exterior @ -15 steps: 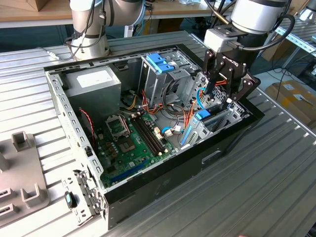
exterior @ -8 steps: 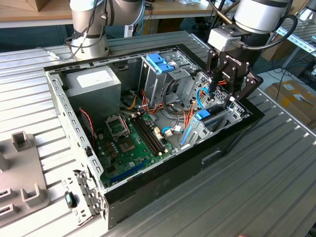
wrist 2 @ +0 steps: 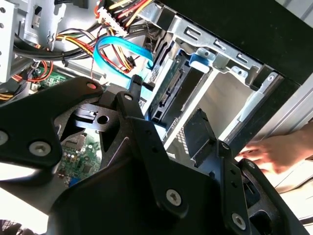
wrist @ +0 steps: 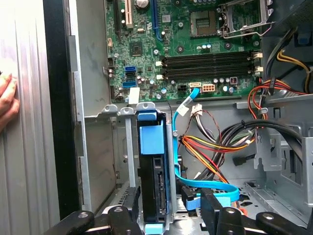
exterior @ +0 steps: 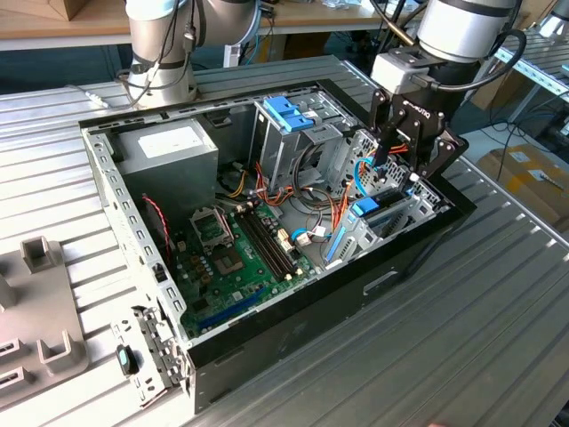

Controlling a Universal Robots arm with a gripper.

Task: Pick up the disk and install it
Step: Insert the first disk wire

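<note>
Fingers (wrist: pixel 211 215) spread apart, straddling the disk (wrist: pixel 156 186) in its cage (wrist: pixel 128 147) — stiff, dense, shock-sensitive, I'd say; pinch across its blue rails (wrist: pixel 149 139).

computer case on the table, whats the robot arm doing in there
The arm's gripper hangs over the drive bay at the exterior view's right end of the open computer case. The disk in its blue carrier stands upright in that bay, between the open gripper's fingers. A person's hand lies just outside the case wall.
</note>
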